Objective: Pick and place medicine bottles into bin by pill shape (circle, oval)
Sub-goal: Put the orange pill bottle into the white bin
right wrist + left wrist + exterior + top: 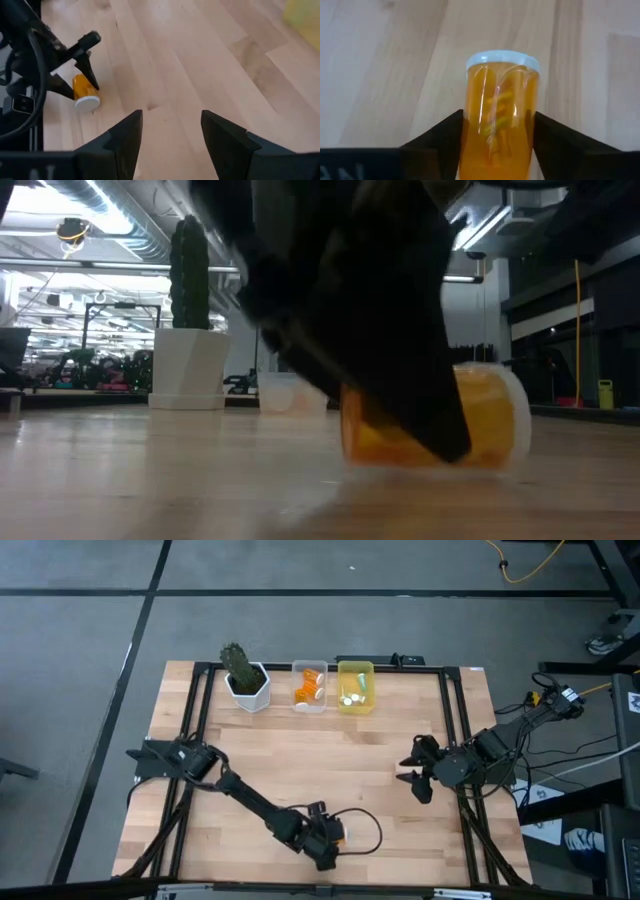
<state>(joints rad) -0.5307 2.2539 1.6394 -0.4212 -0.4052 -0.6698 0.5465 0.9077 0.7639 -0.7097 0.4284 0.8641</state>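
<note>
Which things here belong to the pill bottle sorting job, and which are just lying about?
Part of the job:
- orange bottle, lying on its side between the left gripper's fingers
- clear bin holding orange bottles
- yellow bin holding pale bottles
- right gripper, open, waiting

Just lying about:
- cactus in its white pot
</note>
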